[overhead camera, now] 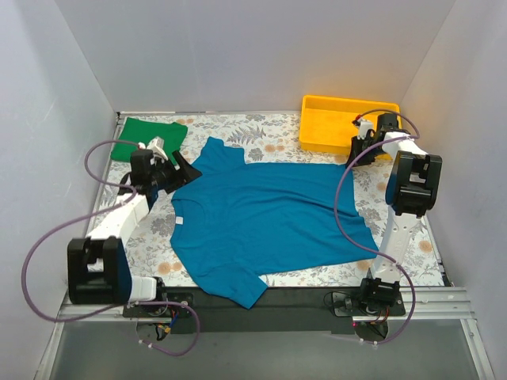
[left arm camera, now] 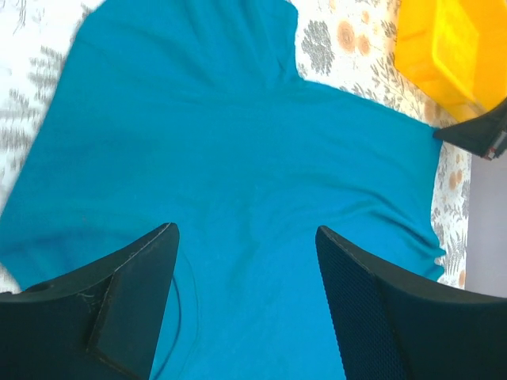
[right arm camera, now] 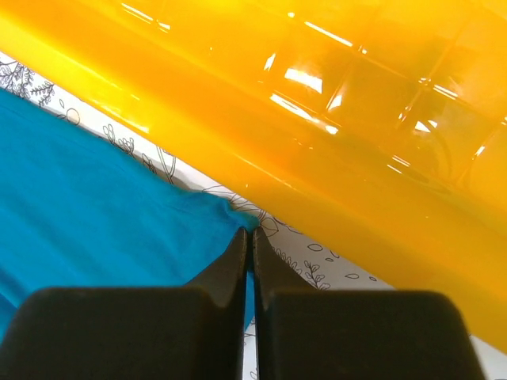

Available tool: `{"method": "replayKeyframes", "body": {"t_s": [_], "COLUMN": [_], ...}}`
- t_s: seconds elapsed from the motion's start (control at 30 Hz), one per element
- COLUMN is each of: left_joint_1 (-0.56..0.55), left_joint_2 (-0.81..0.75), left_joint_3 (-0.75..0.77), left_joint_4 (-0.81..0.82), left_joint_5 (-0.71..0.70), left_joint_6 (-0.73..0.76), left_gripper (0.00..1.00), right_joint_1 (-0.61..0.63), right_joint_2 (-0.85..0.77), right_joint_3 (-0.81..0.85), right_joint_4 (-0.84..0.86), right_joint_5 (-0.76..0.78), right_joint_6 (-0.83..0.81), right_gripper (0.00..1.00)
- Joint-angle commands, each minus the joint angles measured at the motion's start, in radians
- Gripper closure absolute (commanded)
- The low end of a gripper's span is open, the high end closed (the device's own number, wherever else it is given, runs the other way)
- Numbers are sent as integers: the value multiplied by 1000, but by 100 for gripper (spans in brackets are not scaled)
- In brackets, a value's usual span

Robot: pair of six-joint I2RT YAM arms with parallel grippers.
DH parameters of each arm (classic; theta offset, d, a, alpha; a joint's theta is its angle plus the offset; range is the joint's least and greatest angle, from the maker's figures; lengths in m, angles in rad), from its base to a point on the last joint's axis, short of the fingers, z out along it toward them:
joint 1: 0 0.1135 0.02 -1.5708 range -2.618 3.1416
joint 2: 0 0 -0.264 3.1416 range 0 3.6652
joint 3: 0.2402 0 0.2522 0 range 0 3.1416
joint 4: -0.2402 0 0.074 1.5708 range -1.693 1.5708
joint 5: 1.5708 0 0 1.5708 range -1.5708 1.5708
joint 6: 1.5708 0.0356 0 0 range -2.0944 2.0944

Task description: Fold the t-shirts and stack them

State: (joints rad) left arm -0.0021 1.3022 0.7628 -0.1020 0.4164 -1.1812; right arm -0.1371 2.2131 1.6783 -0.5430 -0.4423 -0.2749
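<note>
The teal-blue t-shirt (overhead camera: pixel 265 214) lies spread flat over the middle of the floral table. The bright green t-shirt (overhead camera: pixel 146 136) lies folded at the back left corner. My left gripper (overhead camera: pixel 184 168) is open and empty, hovering over the teal shirt's collar side; in the left wrist view the shirt (left arm camera: pixel 238 142) fills the frame between my spread fingers (left arm camera: pixel 131 293). My right gripper (overhead camera: pixel 354 157) is shut on the teal shirt's back right corner (right arm camera: pixel 230 214), right beside the yellow tray.
A yellow plastic tray (overhead camera: pixel 348 123) stands at the back right, close against my right gripper; its wall (right arm camera: pixel 333 158) fills the right wrist view. White walls enclose the table on three sides. The floral cloth (overhead camera: pixel 396 261) shows around the shirt.
</note>
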Motion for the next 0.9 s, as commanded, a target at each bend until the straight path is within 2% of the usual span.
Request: {"method": "replayKeyframes", "body": {"t_s": [0.0,0.13,0.2,0.3,0.53,0.73,0.87], "left_joint_1": [1,1,1,1,-1,-10,-12], "left_joint_2": [130,385,545,729,1046,1177,1235], "left_joint_3": [125,329,484,692,1110,1292,1328], "left_joint_4": [65,42,-10,-83,-221,-257,-261], "left_joint_5": [32,12,9,9,21,41,94], "left_joint_6": [-17,-6,12,37,94,121,115], "left_gripper": [32,38,44,48,52,52,53], "right_joint_1": [2,2,4,2,2,2,2], "right_joint_2": [-16,-84,-104,-116,-105,-96,-93], "right_joint_3": [-26,-84,-101,-121,-132,-135,-135], "right_joint_4": [-11,32,34,34,32,31,31], "right_joint_5": [-1,-59,-102,-140,-193,-203,-203], "right_joint_6": [-30,-50,-55,-64,-69,-69,-67], "right_gripper": [99,99,99,99,99,99,99]}}
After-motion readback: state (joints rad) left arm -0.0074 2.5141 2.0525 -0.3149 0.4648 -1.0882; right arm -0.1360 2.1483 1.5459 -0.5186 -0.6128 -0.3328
